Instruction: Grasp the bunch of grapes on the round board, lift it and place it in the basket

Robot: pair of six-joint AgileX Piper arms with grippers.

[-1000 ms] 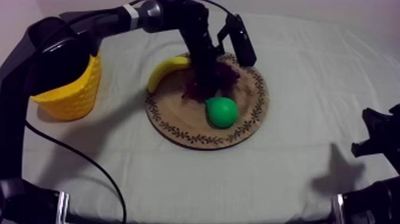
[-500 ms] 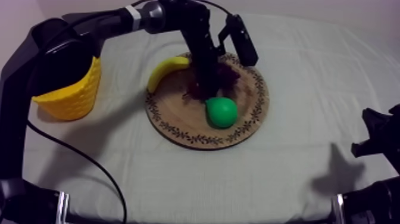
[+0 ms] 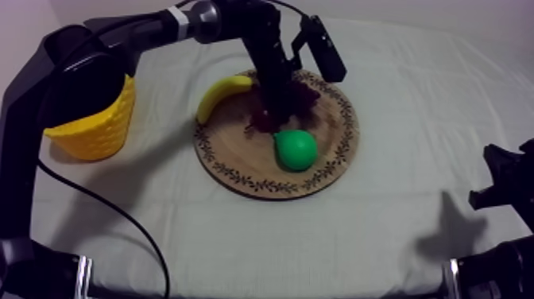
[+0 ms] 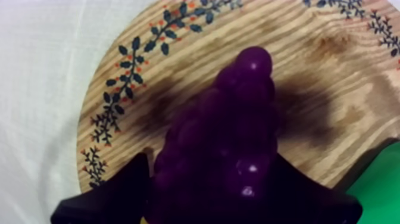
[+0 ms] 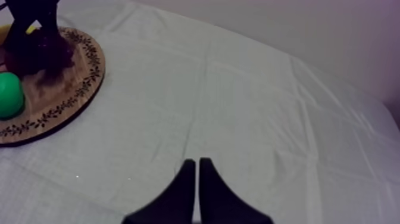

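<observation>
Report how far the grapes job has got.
Done: the left gripper is at the wooden board, its fingers shut on the bunch of grapes. In hand: the grasp; the bunch is over the board, whether lifted off it I cannot tell. Left: carry it to the yellow basket at the table's left side and release it inside. The right gripper rests shut over the cloth.

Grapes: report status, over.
Left gripper shut on bunch of grapes at wooden board. Right gripper shut, over cloth. Yellow basket not yet loaded. Pear close beside grapes; banana on rim, basket side.
</observation>
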